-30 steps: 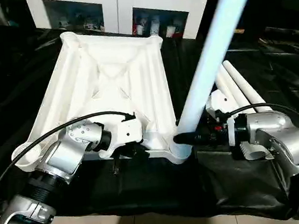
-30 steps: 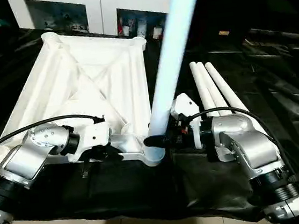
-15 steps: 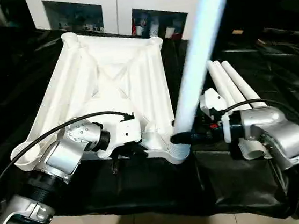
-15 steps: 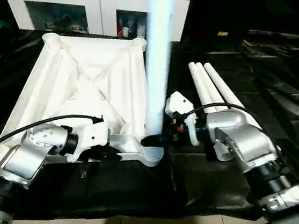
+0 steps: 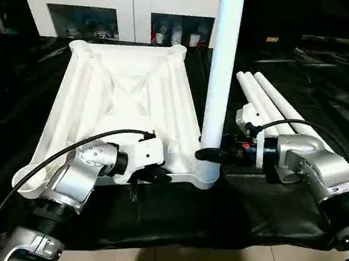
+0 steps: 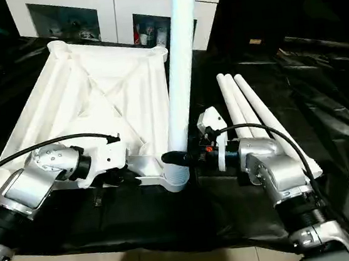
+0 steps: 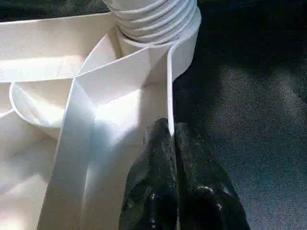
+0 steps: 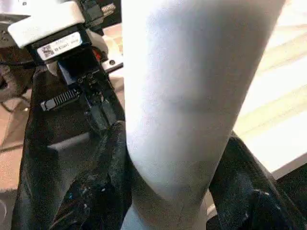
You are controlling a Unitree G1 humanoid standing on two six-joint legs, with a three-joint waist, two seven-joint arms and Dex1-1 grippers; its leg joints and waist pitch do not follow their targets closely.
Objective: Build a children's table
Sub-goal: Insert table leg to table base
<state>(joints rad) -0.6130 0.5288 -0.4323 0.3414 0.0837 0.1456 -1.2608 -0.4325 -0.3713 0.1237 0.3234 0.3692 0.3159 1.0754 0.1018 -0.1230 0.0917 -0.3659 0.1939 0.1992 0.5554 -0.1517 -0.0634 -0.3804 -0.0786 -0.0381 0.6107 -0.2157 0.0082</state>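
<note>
White leg (image 5: pixel 222 75) in corner socket (image 5: pixel 207 171)

tabletop (image 5: pixel 127 104): white, ribbed | leg in my right gripper (image 5: pixel 208 157): white | spare legs (image 5: pixel 272 103): white | my fingers (image 7: pixel 165 191): black | my forearms (image 5: pixel 73 183): silver | table cloth (image 5: pixel 320 82): black | cabinet (image 5: pixel 135 9): white

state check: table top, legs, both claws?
Table top: upside down, ribs up.
Held leg: near upright in the near corner socket.
Spare legs: three, lying on the black cloth.
Left claw: shut on the top's rim.
Right claw: clamped around the leg's base.
</note>
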